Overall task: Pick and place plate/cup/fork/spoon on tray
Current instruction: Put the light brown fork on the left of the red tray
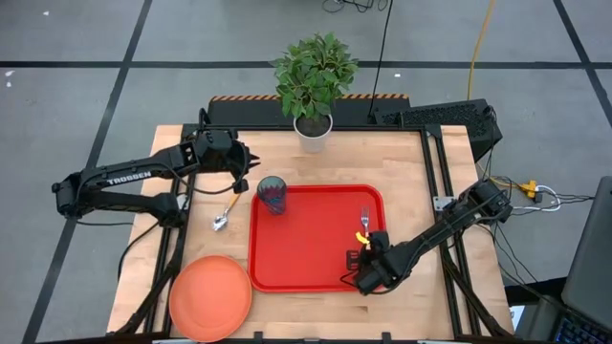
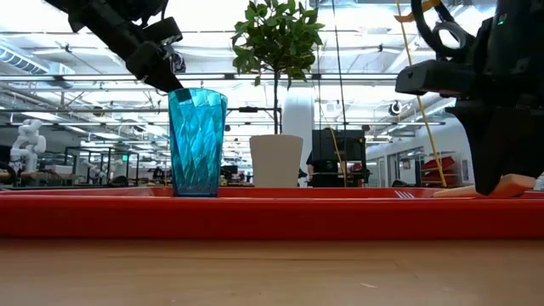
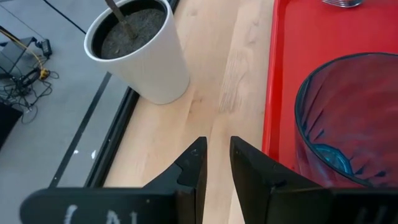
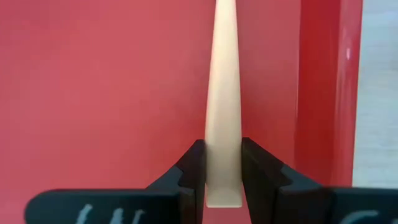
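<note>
The red tray (image 1: 316,272) lies mid-table. The teal cup (image 1: 272,194) stands upright on its base in the tray's far left corner. My left gripper (image 1: 249,178) hovers just left of the cup's rim, empty, its fingers (image 3: 198,163) a narrow gap apart. The fork (image 1: 363,222) is on the tray's right side, tines toward the far edge. My right gripper (image 1: 367,251) is shut on the fork's handle. The spoon (image 1: 227,212) lies flat on the table left of the tray. The orange plate (image 1: 210,296) lies flat at the near left corner. My right gripper pinches the near end of the fork's pale cream handle (image 4: 222,155) between its two fingers, one on each long edge. The fingers point steeply down onto the handle, coming from the table's right side. In the low view the handle end (image 2: 510,184) sits slightly raised while the tines (image 2: 406,195) rest on the tray.
A white pot (image 1: 313,132) with a green plant stands at the table's far edge, just beyond the tray and close to my left gripper. The tray's middle and near left part are bare.
</note>
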{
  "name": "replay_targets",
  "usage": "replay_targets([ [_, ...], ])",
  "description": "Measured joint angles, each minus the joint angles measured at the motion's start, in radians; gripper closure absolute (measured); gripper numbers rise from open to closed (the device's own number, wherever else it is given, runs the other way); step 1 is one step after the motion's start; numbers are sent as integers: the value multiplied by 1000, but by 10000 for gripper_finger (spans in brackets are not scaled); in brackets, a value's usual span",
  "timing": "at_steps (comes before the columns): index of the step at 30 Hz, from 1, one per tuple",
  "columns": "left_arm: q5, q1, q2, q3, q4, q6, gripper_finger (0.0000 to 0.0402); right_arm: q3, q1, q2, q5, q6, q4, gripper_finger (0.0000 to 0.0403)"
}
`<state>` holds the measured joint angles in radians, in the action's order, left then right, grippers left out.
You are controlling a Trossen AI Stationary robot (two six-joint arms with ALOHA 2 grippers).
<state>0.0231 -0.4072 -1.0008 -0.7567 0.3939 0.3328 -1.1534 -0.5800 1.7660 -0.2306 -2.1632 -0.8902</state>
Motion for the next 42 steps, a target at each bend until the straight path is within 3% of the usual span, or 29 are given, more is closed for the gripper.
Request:
replay_targets([
  [16, 0, 0, 0, 0, 7, 0, 327, 72, -12, -3, 50, -44, 72, 342],
  [25, 0, 0, 0, 0, 9, -3, 327, 94, -12, -4, 52, 24, 110, 281],
  [30, 0, 0, 0, 0, 10, -3, 327, 94, -10, -4, 108, 107, 111, 286],
  [42, 0, 0, 0, 0, 17, -4, 327, 95, -11, -3, 127, 139, 108, 317],
])
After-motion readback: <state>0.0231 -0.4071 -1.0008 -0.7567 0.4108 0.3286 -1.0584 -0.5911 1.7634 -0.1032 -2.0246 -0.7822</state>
